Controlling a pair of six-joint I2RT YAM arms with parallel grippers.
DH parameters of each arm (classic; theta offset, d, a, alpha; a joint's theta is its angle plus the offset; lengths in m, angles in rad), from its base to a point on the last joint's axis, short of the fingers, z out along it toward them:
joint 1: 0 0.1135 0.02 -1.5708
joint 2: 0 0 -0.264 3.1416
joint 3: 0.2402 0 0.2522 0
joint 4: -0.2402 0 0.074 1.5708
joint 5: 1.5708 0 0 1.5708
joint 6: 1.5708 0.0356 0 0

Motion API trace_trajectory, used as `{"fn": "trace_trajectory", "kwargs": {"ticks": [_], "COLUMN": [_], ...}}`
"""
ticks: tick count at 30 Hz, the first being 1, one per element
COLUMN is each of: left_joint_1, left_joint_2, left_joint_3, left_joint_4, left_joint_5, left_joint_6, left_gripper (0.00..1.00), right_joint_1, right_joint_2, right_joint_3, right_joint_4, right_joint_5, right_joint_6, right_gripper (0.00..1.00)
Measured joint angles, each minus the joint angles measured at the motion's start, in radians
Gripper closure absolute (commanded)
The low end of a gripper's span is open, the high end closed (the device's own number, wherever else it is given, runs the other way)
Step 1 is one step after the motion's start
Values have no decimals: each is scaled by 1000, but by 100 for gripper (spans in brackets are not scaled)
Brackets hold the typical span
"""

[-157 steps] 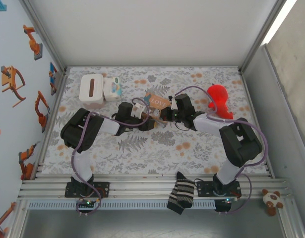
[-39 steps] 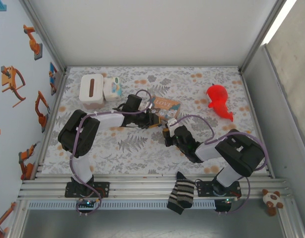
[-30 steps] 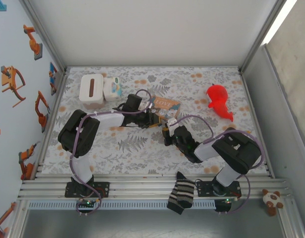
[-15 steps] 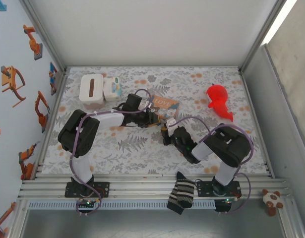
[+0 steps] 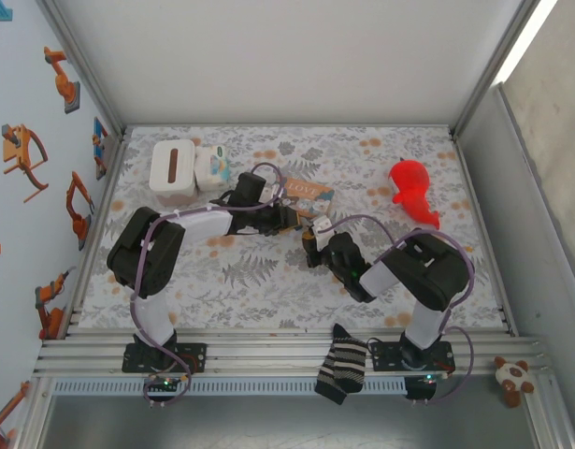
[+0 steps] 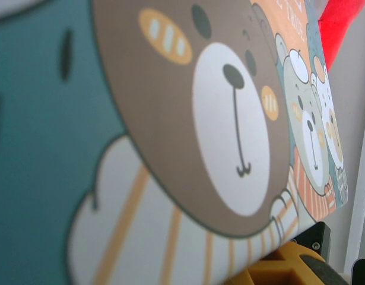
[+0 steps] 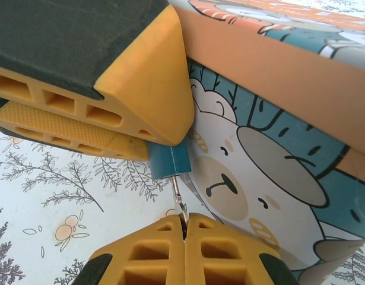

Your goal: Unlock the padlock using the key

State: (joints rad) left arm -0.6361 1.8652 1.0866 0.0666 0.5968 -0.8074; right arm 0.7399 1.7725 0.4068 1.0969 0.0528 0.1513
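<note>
R jaws pinch key (image 7: 178, 199), tip at padlock (image 7: 169, 161) underside, L jaws gripping padlock.

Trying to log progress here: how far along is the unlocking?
Done: the left claw grips the padlock beside the box, and the right claw is shut on the key. In hand: the key's tip meets the padlock's underside, apparently at the keyhole; how deep it sits cannot be told. Left: probably seating and turning it, then freeing the shackle.

The key (image 7: 177, 196) is shiny metal, the padlock (image 7: 169, 161) matt, the box (image 7: 277, 172) smooth cardboard.
</note>
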Motion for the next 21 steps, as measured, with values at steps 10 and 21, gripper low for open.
{"fn": "trace_trajectory", "kwargs": {"ticks": [10,21], "left_joint_1": [-1,-1], "left_joint_2": [0,0], "left_joint_3": [2,2], "left_joint_4": [0,1], "left_joint_5": [-3,-20], "left_joint_6": [-1,-4], "left_gripper": [73,73], "right_joint_1": [-35,-39], "right_joint_2": [35,74], "right_joint_3": [15,17], "right_joint_4": [46,106], "right_joint_5": [-90,-102], "right_joint_6": [43,99], "right_gripper": [100,100]}}
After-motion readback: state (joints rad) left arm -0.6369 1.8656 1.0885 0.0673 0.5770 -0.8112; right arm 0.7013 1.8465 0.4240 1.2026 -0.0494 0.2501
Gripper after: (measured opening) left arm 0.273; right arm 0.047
